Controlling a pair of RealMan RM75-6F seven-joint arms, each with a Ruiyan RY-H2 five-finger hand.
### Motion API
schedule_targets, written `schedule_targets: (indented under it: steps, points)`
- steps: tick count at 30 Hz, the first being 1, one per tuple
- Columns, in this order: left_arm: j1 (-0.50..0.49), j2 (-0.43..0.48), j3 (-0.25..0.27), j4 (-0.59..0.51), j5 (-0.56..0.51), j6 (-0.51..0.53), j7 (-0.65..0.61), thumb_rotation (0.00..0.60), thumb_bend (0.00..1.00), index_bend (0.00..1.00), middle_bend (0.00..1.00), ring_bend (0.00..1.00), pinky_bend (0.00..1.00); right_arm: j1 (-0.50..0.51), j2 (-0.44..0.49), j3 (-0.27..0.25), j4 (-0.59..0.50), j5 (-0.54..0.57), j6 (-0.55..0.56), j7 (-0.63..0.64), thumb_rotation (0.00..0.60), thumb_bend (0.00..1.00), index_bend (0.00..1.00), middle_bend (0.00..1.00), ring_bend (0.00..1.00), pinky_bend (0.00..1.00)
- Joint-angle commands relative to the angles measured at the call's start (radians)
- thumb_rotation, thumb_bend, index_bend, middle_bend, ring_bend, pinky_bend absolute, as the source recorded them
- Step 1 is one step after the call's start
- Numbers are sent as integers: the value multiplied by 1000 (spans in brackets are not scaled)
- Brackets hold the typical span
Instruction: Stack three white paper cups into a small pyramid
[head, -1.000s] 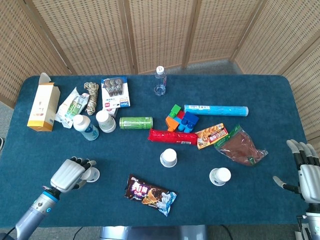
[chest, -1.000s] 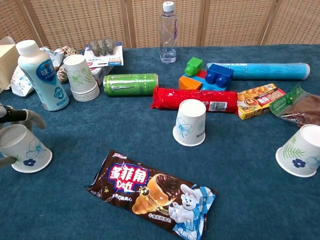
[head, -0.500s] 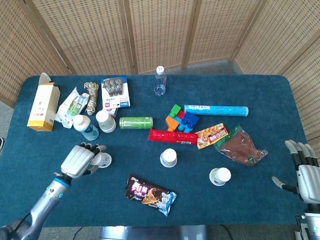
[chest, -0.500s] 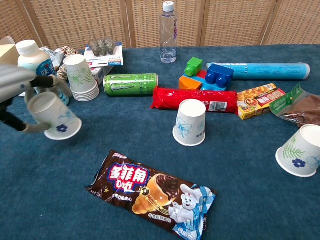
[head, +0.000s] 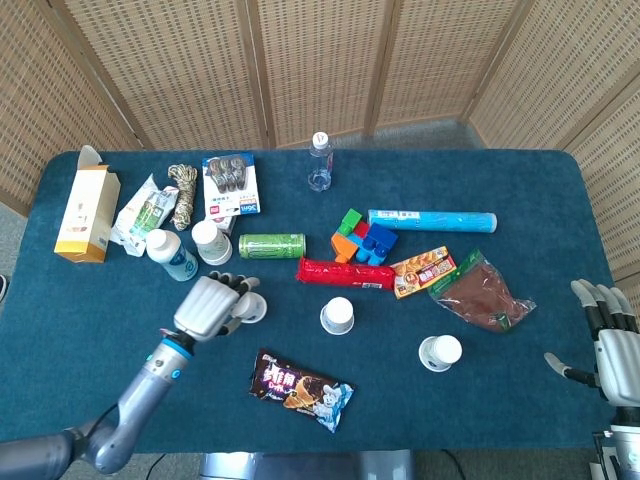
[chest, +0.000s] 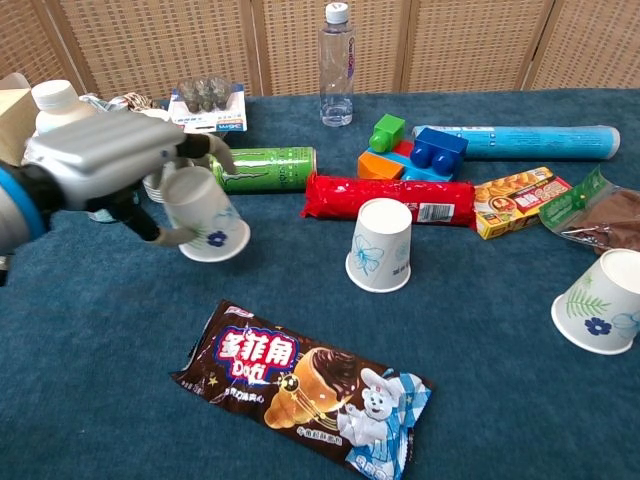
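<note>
Head view: left hand (head: 212, 306) gripping a held cup (head: 249, 308), fingers wrapped round it, lifted off blue table (head: 500, 400), left of center. Center cup (head: 337, 315) upside down near red snack pack (head: 346, 272); right cup (head: 441, 352) upside down further right and nearer, well apart from center cup. Right hand (head: 610, 345) at far right edge, fingers spread, holding nothing. Chest view: left hand (chest: 110, 165) w/ held cup (chest: 206, 215) tilted, rim facing down-right, clear of cloth, in front of green can (chest: 262, 168). Center cup (chest: 380, 244) rim-down, just near of red snack pack (chest: 390, 197). Right cup (chest: 603, 302) rim-down at right edge, tilt cannot tell. Ice-cream wrapper (chest: 300, 385) lying near side, between held cup and viewer. Cup stack (chest: 160, 170) mostly hidden behind the hand. Progress, as judged: early; no base pair set yet, nothing stacked. Left to do: put held cup down beside center cup, bring right cup in, third on top across the two.
</note>
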Motion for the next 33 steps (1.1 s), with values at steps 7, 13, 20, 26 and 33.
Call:
schedule_targets:
  steps: [7, 13, 20, 26, 33]
  points:
    - [-66, -125, -36, 25, -88, -9, 88, 600, 316, 234, 415, 391, 460, 0, 3, 1, 1, 3, -2, 12, 600, 157, 8, 0, 0, 4]
    - [-102, -191, -57, 61, -148, -2, 151, 600, 317, 226, 406, 387, 456, 0, 7, 2, 1, 4, -3, 26, 600, 156, 8, 0, 0, 4]
    - [-136, -232, -73, 91, -217, -3, 192, 600, 313, 212, 395, 379, 451, 2, 6, 1, 7, 6, -9, 30, 600, 156, 8, 0, 0, 4]
    - [-169, -268, -88, 106, -247, 3, 209, 600, 312, 211, 395, 379, 452, 2, 3, -1, 5, 3, -9, 25, 600, 155, 8, 0, 0, 5]
    - [-198, -296, -97, 103, -281, 29, 257, 600, 312, 211, 394, 378, 450, 1, 8, 0, 5, 5, -10, 42, 600, 155, 8, 0, 0, 4]
